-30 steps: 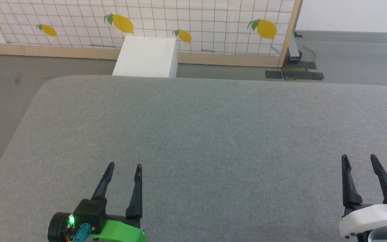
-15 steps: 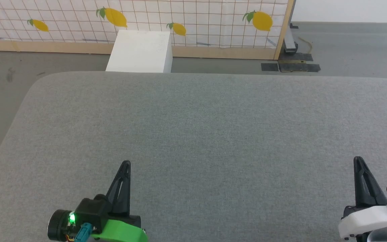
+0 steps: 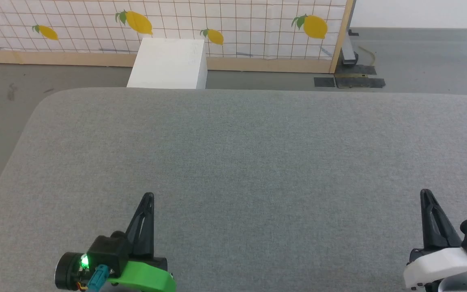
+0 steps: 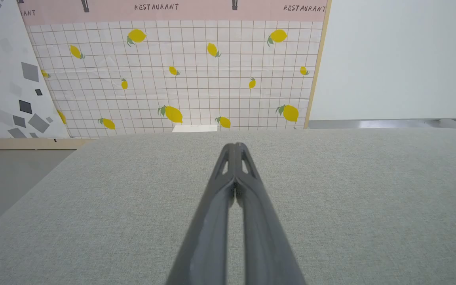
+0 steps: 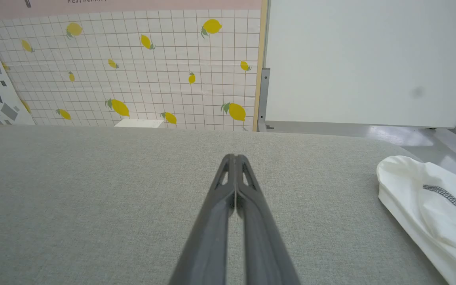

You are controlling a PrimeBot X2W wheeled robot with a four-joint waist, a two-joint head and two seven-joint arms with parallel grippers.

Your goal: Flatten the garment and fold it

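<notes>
The left jaws are pressed fully together on nothing, their dark fingers meeting in a single point above the near left of the desk; the right jaws are likewise closed and empty, their fingers hanging over the near right of it. A second ago both pairs stood apart; half a second ago they had already snapped together. The arms themselves have hardly shifted, and the slight slide of the background is the head camera's, not the things'.

The white garment, crossed by a line of dark grey stitching, lies bunched at the right edge of the desk, to the right of the right jaws and apart from them. A white box stands on the floor beyond the far edge, in front of a lemon-print partition.

The closing caught no cloth, so it looks like a settling gesture rather than a grasp; flattening has not begun. The right jaws, being the nearer pair, would have to part again and reach rightward before the garment can be drawn onto the open middle of the desk.
</notes>
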